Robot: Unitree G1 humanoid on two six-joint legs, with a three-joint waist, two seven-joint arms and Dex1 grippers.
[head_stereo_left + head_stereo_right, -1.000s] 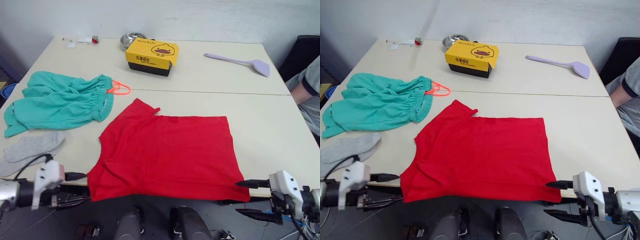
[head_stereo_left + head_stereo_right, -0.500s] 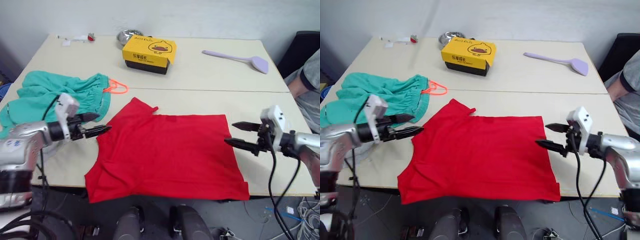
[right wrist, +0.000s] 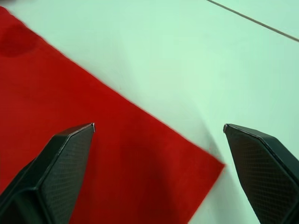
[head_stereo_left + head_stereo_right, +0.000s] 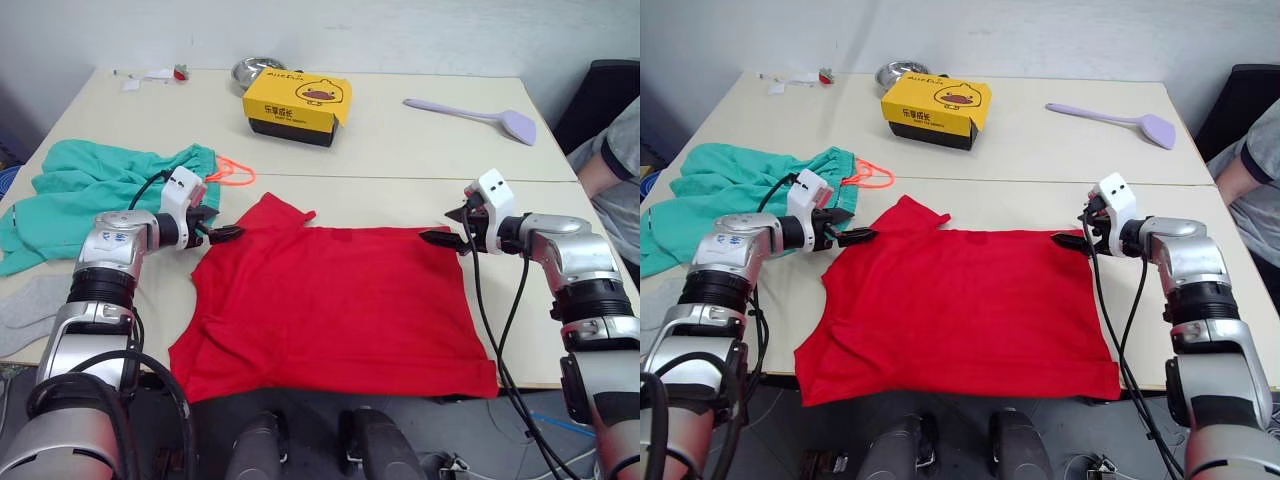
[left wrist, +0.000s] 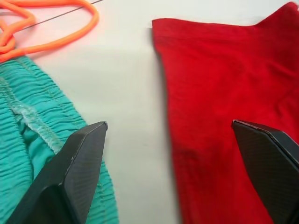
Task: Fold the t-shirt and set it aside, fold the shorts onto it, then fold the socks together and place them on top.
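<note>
Head pair looking down from above over the whole table (image 4: 400,150); wrist cameras hovering close, each facing a far edge of the t-shirt (image 4: 340,300).

Bare table (image 4: 560,300) lies along the right edge; the shorts (image 4: 100,195) crowd the left edge, a box (image 4: 298,108) the far middle.

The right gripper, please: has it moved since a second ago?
Yes. The right gripper has gone from the table's near edge up to the t-shirt's far right corner.
</note>
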